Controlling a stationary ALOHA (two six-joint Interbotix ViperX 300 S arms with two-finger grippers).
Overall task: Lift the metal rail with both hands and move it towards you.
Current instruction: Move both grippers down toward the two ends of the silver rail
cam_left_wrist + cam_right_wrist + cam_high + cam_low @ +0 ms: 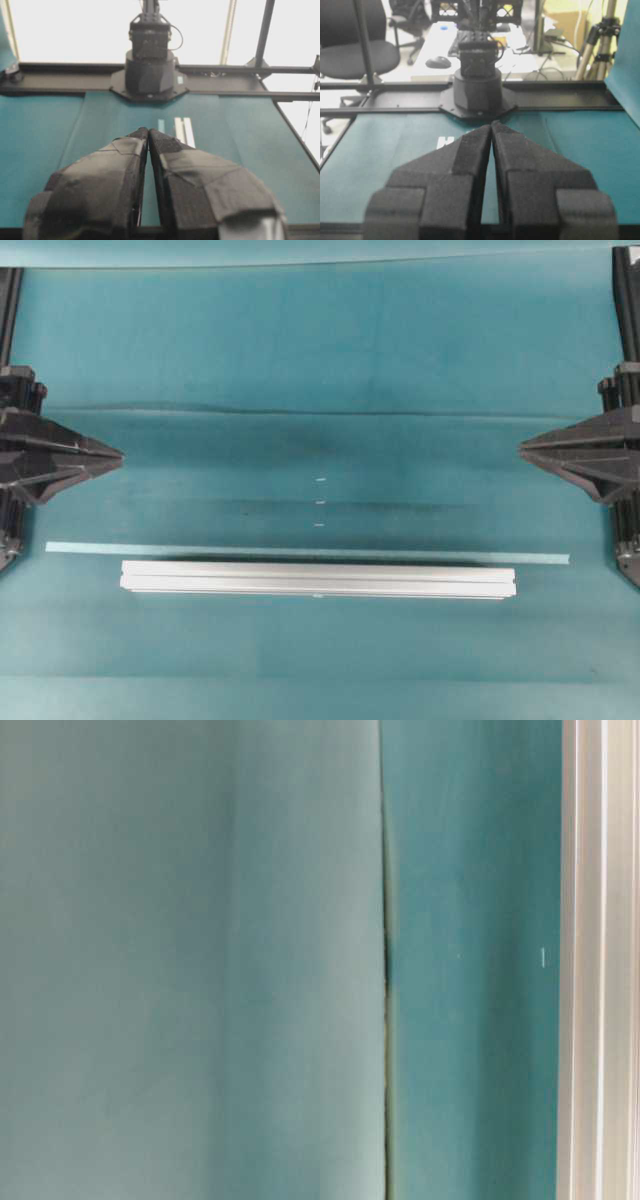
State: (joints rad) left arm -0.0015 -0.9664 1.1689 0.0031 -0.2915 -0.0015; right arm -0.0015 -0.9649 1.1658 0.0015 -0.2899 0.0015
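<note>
- My left gripper (118, 454) sits at the left edge of the overhead view, pointing level toward the middle of the table, its tips drawn together to a point and holding nothing.
- From my left wrist camera, my two fingers (122, 165) meet at the tips, with only a thin dark slit between them further back.
- My right gripper (523, 448) mirrors it at the right edge, tips likewise pinched to a point and empty.
- From my right wrist camera, those fingers (520, 160) touch at the front, a narrow gap opening behind.
- The metal rail (318, 578) lies flat on the teal table cover (320, 360), lengthwise across the view, in the lower half, well apart from both my grippers.
- Its grooves run along its length, and both square ends are in sight.
- A thin pale-blue tape strip (300, 551) lies just beside the rail on its far side, parallel to it and reaching past both of its ends.
- Three small white marks (320, 503) sit in a short column above the tape, near the middle.
- In the table-level view a pale ribbed edge (600, 960) runs along the right side; it is probably the rail seen close, but the blur leaves me unsure.
- A crease (300, 412) runs across the cover between my grippers' level and the far edge.
</note>
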